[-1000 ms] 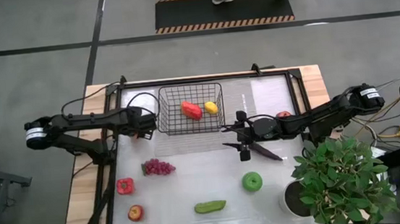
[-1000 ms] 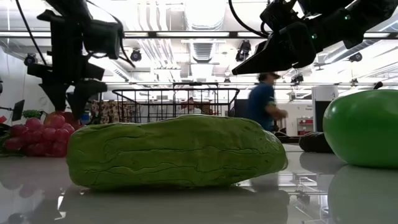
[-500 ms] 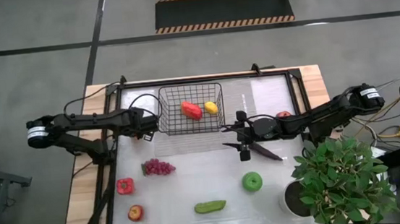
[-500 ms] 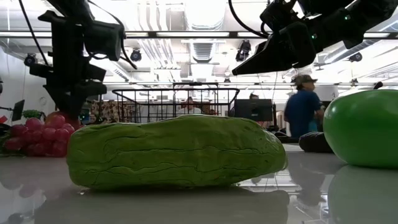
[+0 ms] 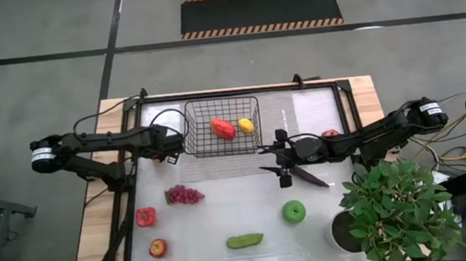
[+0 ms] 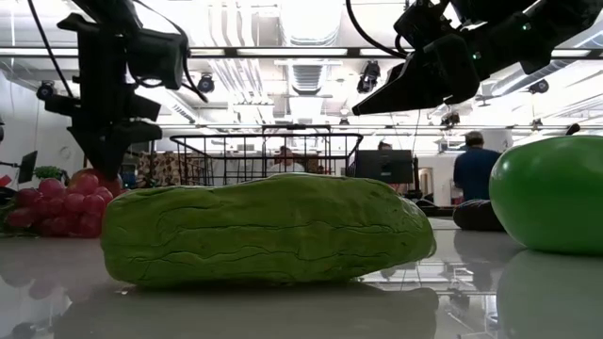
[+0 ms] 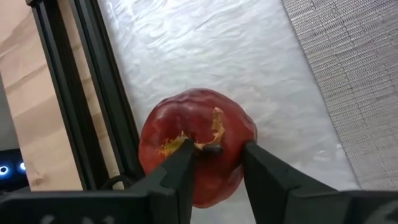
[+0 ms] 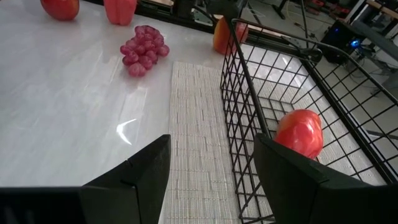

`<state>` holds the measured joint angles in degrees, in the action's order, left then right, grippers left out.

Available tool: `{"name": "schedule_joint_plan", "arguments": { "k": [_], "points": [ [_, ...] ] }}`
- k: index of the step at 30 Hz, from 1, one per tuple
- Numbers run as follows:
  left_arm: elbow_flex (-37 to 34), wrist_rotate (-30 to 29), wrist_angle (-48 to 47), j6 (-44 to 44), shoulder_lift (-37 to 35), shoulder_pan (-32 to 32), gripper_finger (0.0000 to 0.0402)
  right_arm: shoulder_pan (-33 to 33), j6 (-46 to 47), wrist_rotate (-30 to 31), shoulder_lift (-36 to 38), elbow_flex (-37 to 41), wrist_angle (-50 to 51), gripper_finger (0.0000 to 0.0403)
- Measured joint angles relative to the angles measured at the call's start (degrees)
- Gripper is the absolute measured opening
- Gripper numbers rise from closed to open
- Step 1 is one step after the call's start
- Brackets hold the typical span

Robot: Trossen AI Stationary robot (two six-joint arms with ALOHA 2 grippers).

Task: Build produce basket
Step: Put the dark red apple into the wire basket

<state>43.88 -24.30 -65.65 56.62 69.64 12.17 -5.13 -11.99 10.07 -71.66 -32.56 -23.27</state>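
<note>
The red apple (image 7: 198, 147) sits stem-up just left of the basket (image 5: 222, 125), close to the table's black rail (image 7: 93, 93). The left gripper (image 7: 216, 163) is closing just above it. White tabletop (image 5: 223, 207) is open nearer the grapes (image 5: 184, 194). The right gripper (image 5: 284, 158) hovers spread by the basket's right corner.
</note>
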Motion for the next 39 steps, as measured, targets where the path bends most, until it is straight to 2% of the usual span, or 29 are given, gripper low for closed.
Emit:
{"name": "schedule_joint_plan", "arguments": {
  "k": [12,22,39],
  "points": [
    [1.6,1.5,-1.9,-0.2,0.0,-1.8,0.0087,0.0,0.0,0.0,0.0,0.0,0.1,0.0215],
    [2.1,1.6,-1.4,-0.2,-0.3,-2.3,0.0004,0.0,0.0,0.0,0.0,0.0,0.3,0.0215],
    [5.2,2.7,-3.0,0.0,-0.3,-6.1,0.0001,0.0,0.0,0.0,0.0,0.0,0.3,0.0215]
  ]
}}
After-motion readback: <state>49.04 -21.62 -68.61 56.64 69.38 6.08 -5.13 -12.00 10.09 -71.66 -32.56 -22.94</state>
